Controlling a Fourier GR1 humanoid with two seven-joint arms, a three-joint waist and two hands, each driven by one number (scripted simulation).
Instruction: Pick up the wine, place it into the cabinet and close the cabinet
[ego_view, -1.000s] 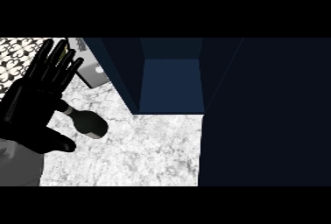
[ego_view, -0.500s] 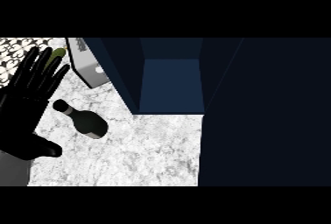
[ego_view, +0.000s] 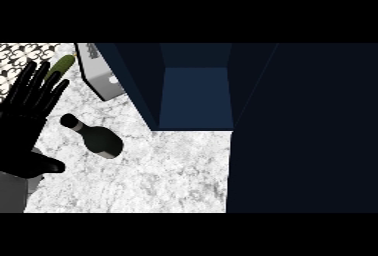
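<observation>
A dark wine bottle (ego_view: 94, 136) lies on its side on the white marbled counter (ego_view: 170, 170), its neck pointing toward the upper left and its broad base toward the lower right, in the head view. Just to its left, the robot's left hand (ego_view: 26, 130) shows along the view's left edge, its black fingers (ego_view: 37, 90) straight and spread apart, pointing up and slightly right, the thumb (ego_view: 46, 165) jutting out to the right below the bottle's level; the hand holds nothing, and a strip of bare counter separates it from the bottle. The grey forearm (ego_view: 13, 192) rises from the lower left corner. Above the fingertips, a slim green object (ego_view: 60, 66) rests near a patterned black-and-white surface (ego_view: 22, 55) at the top left. A light grey box-like item (ego_view: 103, 75) stands just beside the dark blue cabinet (ego_view: 193, 97), whose open compartment shows a lighter blue inner floor with nothing visible inside. A very dark panel (ego_view: 303, 130), possibly the cabinet's open door, fills the right side of the view. The bottle sits on the counter to the left of the cabinet's opening, apart from it. The right hand does not appear.
</observation>
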